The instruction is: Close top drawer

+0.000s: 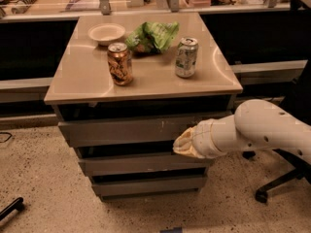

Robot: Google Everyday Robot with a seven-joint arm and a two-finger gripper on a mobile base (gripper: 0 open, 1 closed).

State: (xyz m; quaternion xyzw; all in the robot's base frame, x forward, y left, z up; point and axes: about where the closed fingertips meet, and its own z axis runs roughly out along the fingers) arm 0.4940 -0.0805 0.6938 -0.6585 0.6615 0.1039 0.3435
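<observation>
The top drawer (121,130) is a wide grey flat front panel just under the tabletop, with small white scuffs right of centre. It stands slightly out from the cabinet, with a dark gap above it. My gripper (183,142), on the end of the white arm (262,130), comes in from the right. Its tip is clear of the drawer, in front of the lower right part of the drawer front, over the seam to the drawer below.
On the beige tabletop (146,84) stand a brown can (120,63), a silver-green can (186,57), a white bowl (106,33) and a green bag (153,37). Two narrower grey drawers (141,164) sit below. An office chair base (279,186) is at right.
</observation>
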